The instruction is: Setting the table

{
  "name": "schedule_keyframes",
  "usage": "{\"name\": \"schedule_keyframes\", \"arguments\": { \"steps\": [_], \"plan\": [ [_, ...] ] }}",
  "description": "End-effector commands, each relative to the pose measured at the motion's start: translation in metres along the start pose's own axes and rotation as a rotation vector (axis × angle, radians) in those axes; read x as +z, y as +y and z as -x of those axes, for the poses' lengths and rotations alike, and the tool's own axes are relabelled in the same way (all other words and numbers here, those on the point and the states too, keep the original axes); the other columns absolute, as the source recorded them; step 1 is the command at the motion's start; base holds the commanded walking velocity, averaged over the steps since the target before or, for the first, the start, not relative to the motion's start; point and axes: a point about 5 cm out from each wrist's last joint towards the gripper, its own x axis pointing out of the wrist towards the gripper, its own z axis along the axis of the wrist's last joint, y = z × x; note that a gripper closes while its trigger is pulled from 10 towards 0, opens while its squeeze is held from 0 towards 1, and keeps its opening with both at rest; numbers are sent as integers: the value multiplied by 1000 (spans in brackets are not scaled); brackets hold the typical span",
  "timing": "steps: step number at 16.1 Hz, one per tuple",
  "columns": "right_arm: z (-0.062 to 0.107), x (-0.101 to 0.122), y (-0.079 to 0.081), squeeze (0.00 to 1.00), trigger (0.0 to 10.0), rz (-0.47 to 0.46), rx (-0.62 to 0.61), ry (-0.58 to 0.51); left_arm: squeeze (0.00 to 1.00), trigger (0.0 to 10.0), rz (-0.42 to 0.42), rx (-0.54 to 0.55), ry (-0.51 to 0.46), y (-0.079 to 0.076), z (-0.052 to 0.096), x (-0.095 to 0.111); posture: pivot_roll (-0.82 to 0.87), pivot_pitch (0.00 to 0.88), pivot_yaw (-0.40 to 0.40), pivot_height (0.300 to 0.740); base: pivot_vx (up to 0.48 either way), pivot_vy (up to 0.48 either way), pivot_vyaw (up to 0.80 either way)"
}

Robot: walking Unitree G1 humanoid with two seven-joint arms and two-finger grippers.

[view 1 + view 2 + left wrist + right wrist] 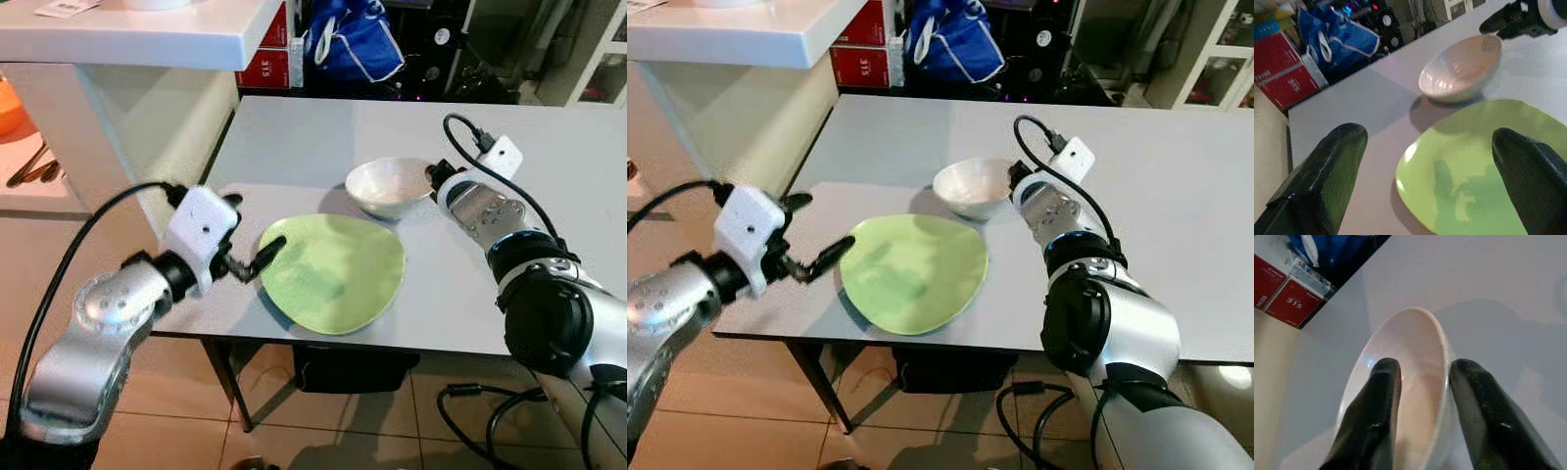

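A light green plate (333, 272) lies near the front edge of the grey table (294, 137). Just behind it sits a white bowl (387, 186), slightly tilted. My left gripper (250, 230) is open at the plate's left edge, one finger reaching the rim; in the left wrist view its fingers (1327, 171) spread either side of the plate's rim. My right gripper (1425, 421) is shut on the bowl's right rim (1442, 362), one finger inside and one outside.
A white counter (147, 39) stands at the back left, close to the table's left side. A blue bag (353, 44) and red boxes (265, 69) sit on the floor behind the table. The table's right half is bare.
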Motion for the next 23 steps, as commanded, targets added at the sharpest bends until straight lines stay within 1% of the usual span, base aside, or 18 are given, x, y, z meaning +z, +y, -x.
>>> {"name": "schedule_keyframes", "arguments": {
  "steps": [1, 2, 3, 4, 6, 8, 10, 11, 12, 13, 15, 16, 17, 18, 19, 21, 22, 23],
  "plan": [
    [0, 0, -1, 992, 10000, -11, -14, 0, 0, 10000, -13, 9, -3, 1, -2, 1, 143, 0, 9, 740, 0, 0, 0],
    [0, -4, -9, 647, 10000, -24, -38, 12, 0, 10000, -14, 0, -6, 0, -4, 0, 133, 0, 18, 740, 0, 0, 0],
    [0, -7, -14, 263, 10000, -23, -52, 19, 0, 10000, -12, -7, -12, -2, -7, 1, 128, 0, 20, 740, 0, 0, 0],
    [0, -9, -17, 0, 10000, -23, -55, 22, 0, 10000, -11, -13, -19, -2, -9, 2, 125, 0, 24, 740, 0, 0, 0],
    [0, -9, -26, 0, 10000, -23, -73, 19, 0, 10000, -13, -16, -31, -1, -14, 5, 121, 0, 31, 740, 0, 0, 0],
    [1, -3, -34, 0, 10000, -4, -82, -14, 0, 10000, -20, -23, -40, -1, -16, 7, 123, 0, 36, 740, 0, 0, 0],
    [2, 15, -32, 0, 10000, 49, -9, -123, 0, 10000, -36, -39, -56, 0, -19, 13, 134, 0, 36, 740, 0, 0, 0],
    [4, 24, -31, 0, 10000, 45, 25, -168, 0, 10000, -37, -43, -60, 0, -19, 15, 132, 0, 31, 740, 0, 0, 0],
    [6, 34, -26, 0, 10000, 15, 94, -191, 0, 10000, -41, -49, -50, 0, -17, 14, 134, 0, 16, 740, 0, 0, 0],
    [9, 44, -17, 0, 10000, 31, 238, -179, 0, 10000, -58, -55, -36, -1, -13, 13, 137, 0, 8, 740, 0, 0, 0],
    [15, 47, -6, 0, 10000, 127, 408, -151, 0, 10000, -70, -49, -22, 3, -7, 12, 129, 0, 5, 740, 0, 0, 0],
    [26, 45, 3, 0, 10000, 272, 558, -129, 0, 10000, -76, -45, -7, 7, -2, 10, 119, 0, 11, 740, 0, 0, 0],
    [41, 25, 8, 0, 10000, 534, 689, -56, 0, 10000, -77, -52, 10, 11, 3, 9, 112, 0, 12, 740, 0, 0, 0],
    [52, -1, 6, 0, 10000, 754, 756, 42, 0, 10000, -86, -108, 23, 8, 9, 8, 110, 0, 12, 740, 0, 0, 0],
    [59, -25, 1, 0, 10000, 871, 805, 122, 0, 10000, -107, -172, 47, 3, 17, 6, 112, 0, 11, 740, 0, 0, 0],
    [64, -48, 0, 0, 10000, 932, 832, 189, 0, 10000, -116, -225, 82, -2, 26, 3, 112, 0, 11, 740, 0, 0, 0],
    [65, -61, 7, 0, 10000, 918, 844, 219, 0, 10000, -105, -249, 92, -3, 30, 3, 133, 0, 6, 740, 0, 0, 0],
    [67, -66, 9, 0, 10000, 912, 851, 235, 0, 10000, -101, -256, 94, -4, 31, 3, 133, 0, 6, 740, 0, 0, 0]
  ]
}}
